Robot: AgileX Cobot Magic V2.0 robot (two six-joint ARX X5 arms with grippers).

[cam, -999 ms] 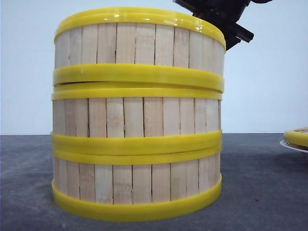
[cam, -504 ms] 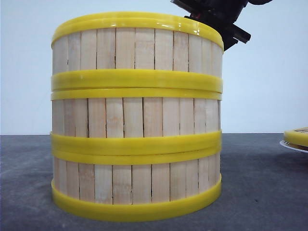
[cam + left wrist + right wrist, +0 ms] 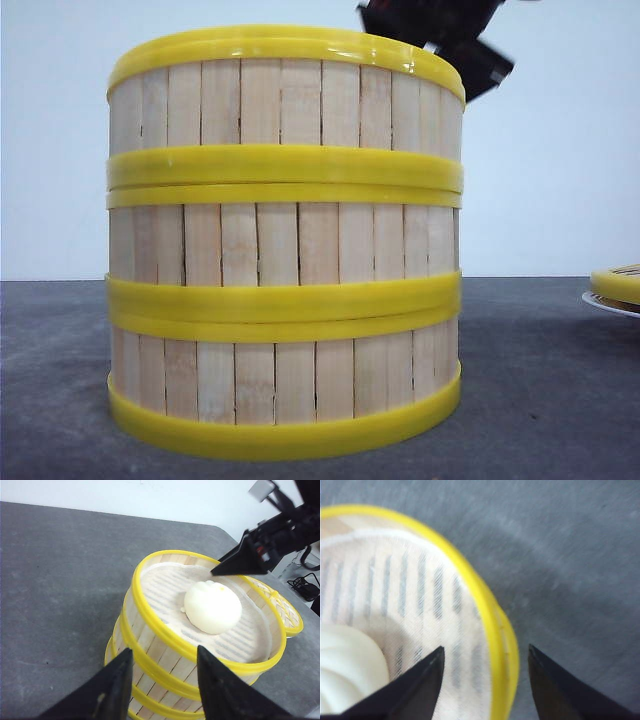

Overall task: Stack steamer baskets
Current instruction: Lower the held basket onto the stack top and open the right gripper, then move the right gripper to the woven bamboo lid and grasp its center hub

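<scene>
Baskets (image 3: 285,240) stand stacked three high on the grey table (image 3: 540,400), rims aligned. I see a white bun (image 3: 212,606) on the cloth liner (image 3: 410,595) of the top basket. My right gripper (image 3: 485,680) is spread wide, holding nothing, one finger on either side of the top rim. My left gripper (image 3: 165,685) is also parted and empty, near the stack. A plate (image 3: 612,302) sits at the far right.
</scene>
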